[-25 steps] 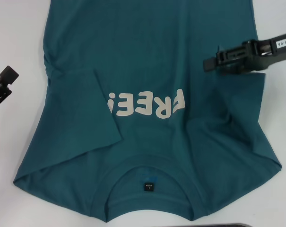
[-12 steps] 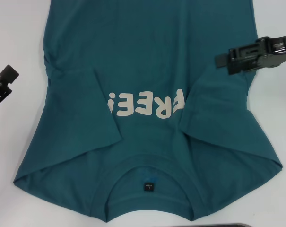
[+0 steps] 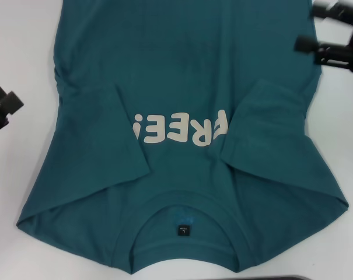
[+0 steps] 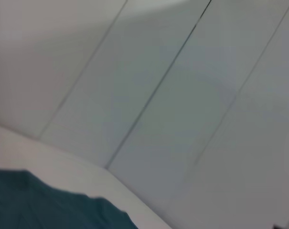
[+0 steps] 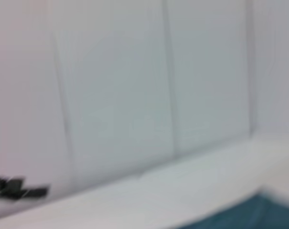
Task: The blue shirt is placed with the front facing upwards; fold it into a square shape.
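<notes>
**End Effector Status and Shirt Position**

We count two end effectors. The right end effector (image 3: 309,26) sits at the far right corner of the head view, above the tabletop (image 3: 18,52) just off the shirt's right edge. Its two black fingers (image 3: 307,44) stand apart with a clear gap between them and nothing held: it is released. The left end effector (image 3: 2,100) is at the left border of the head view, over bare tabletop and well apart from the garment. We see two black finger tips there, separated and holding nothing, so it is also released.

We count one blue shirt (image 3: 182,70). It lies flat on the white tabletop, front up, with the collar (image 3: 185,248) nearest the robot and the hem running out of view at the far side. One small dark neck label (image 3: 183,230) shows inside the collar. The off-white lettering (image 3: 179,128) reads upside down from the head view. Both sleeves are folded inward onto the body: the left sleeve (image 3: 115,140) lies beside one end of the lettering, and the right sleeve (image 3: 269,128) lies beside the other end.

Each wrist view shows one teal corner of the shirt against pale wall panels (image 4: 182,95).
</notes>
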{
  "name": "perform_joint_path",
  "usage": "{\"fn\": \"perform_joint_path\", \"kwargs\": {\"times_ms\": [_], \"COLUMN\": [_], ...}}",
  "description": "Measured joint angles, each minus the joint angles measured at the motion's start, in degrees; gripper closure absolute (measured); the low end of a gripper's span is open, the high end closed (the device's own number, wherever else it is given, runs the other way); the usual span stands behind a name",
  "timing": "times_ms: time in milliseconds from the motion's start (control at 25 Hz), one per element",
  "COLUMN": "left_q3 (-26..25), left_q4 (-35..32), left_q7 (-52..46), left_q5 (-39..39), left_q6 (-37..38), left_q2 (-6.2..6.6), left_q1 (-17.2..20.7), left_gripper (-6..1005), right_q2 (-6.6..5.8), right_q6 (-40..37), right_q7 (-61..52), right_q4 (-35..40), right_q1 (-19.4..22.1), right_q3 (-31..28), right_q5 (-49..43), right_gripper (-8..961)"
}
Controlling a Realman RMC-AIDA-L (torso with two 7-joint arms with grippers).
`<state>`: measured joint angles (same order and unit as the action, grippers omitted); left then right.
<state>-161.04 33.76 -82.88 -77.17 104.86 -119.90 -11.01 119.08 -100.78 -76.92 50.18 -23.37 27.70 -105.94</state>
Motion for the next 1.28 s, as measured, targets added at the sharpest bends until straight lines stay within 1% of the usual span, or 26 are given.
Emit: {"fn": "perform_joint_path", "kwargs": {"times_ms": [40, 80, 160, 240, 360, 480, 600, 680, 720, 760, 840, 920, 960, 1080, 1200, 1280], "left_q3": [0.2, 0.4, 0.5, 0.5, 0.5, 0.5, 0.0, -1.2, -2.0, -2.6, -3.5, -3.7, -3.7, -3.7, -3.7, -3.7], "left_q4": [0.2, 0.4, 0.5, 0.6, 0.4, -0.2, -1.4, -2.0, -2.0, -2.0, -1.8, -1.1, -0.5, 1.2, 1.9, 2.3], "left_q7": [-1.1, -2.0, -1.5, 1.5, 3.8, 3.2, 0.8, -3.9, -7.9, -11.4, -21.8, -30.7, -33.6, -38.2, -41.1, -42.7], "left_q5": [0.5, 1.2, 2.1, 3.0, 6.1, 11.4, 16.4, 17.4, 17.5, 17.5, 17.5, 18.7, 19.7, 23.0, 25.3, 25.7], "left_q6": [0.4, 0.8, 1.6, 2.6, 2.8, 2.4, 2.6, 3.1, 3.7, 4.4, 5.7, 6.0, 6.0, 5.2, 3.7, 3.4], "left_q2": [0.36, 0.72, 1.16, 1.2, 1.1, 0.89, 0.93, 1.29, 1.56, 1.72, 2.18, 2.5, 2.59, 2.99, 3.32, 3.5], "left_q1": [0.0, -0.1, 0.2, 1.0, 1.8, 1.9, 2.3, 3.1, 3.5, 3.7, 3.8, 3.6, 3.4, 3.0, 3.1, 3.4], "left_gripper": [164, 164, 164, 164, 164, 165, 165, 165, 165, 165, 165, 165, 166, 166, 166, 195], "right_q2": [0.55, 0.84, 0.57, 0.57, 0.5, 0.36, 0.32, 0.15, -0.09, -0.48, -1.42, -2.23, -2.69, -3.45, -3.79, -3.89], "right_q6": [0.3, 0.3, 0.1, 0.0, -0.4, -1.9, -1.3, -0.8, -0.6, -0.4, -0.2, -0.1, -0.1, 0.2, 0.3, 0.6], "right_q7": [3.3, 5.3, 5.6, 5.5, 5.8, 5.8, 3.0, -0.7, -3.2, -5.8, -10.6, -14.5, -16.5, -19.8, -21.8, -22.6], "right_q4": [-0.2, -0.4, -0.5, -0.8, -4.4, -7.8, -8.0, -7.9, -7.8, -7.6, -7.0, -6.5, -6.3, -6.2, -6.2, -6.1], "right_q1": [1.3, 2.2, 3.9, 4.3, 5.1, 4.9, 4.1, 3.5, 3.3, 3.0, 2.2, 1.4, 0.9, -0.2, -0.7, -0.7], "right_q3": [-0.4, -0.3, 0.7, 0.5, -1.7, -2.2, -1.2, -1.3, -1.5, -1.6, -1.8, -1.7, -1.7, -1.1, -0.8, -0.8], "right_q5": [1.8, 2.6, 0.1, -0.5, -0.1, -0.2, -4.5, -6.0, -6.2, -6.1, -5.8, -5.7, -5.7, -6.1, -6.2, -6.2], "right_gripper": [78, 77, 78, 81, 85, 90, 95, 98, 99, 99, 100, 101, 101, 101, 101, 101]}}
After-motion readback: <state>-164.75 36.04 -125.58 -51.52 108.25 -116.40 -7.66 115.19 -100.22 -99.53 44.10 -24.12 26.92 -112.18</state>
